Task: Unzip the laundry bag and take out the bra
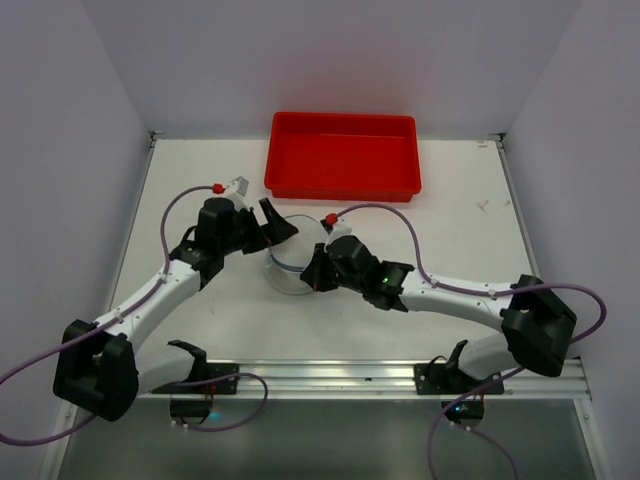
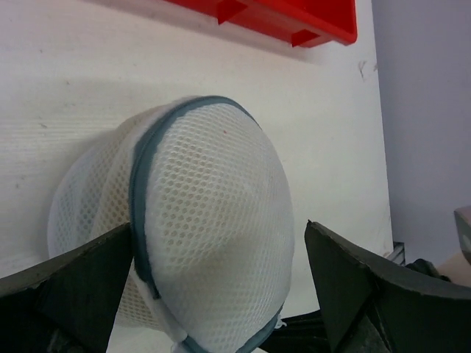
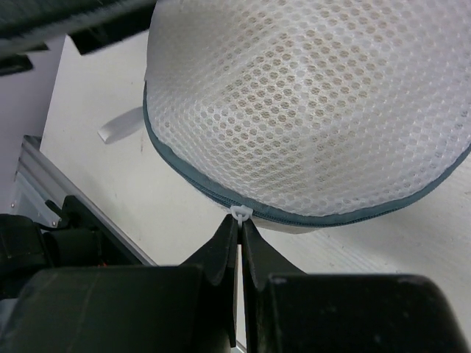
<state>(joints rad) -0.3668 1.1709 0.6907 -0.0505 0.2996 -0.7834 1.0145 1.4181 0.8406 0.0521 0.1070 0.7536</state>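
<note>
Between the left gripper's [image 2: 218, 239] spread jaws sits the laundry bag [image 2: 213, 184].

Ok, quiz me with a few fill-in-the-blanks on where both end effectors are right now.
1. The left end effector is ___, with one finger on each side of the bag.
2. The right end effector is ___ on the zipper pull.
3. The tray beyond the bag is ___ in colour.
Missing words: open; shut; red.
</note>
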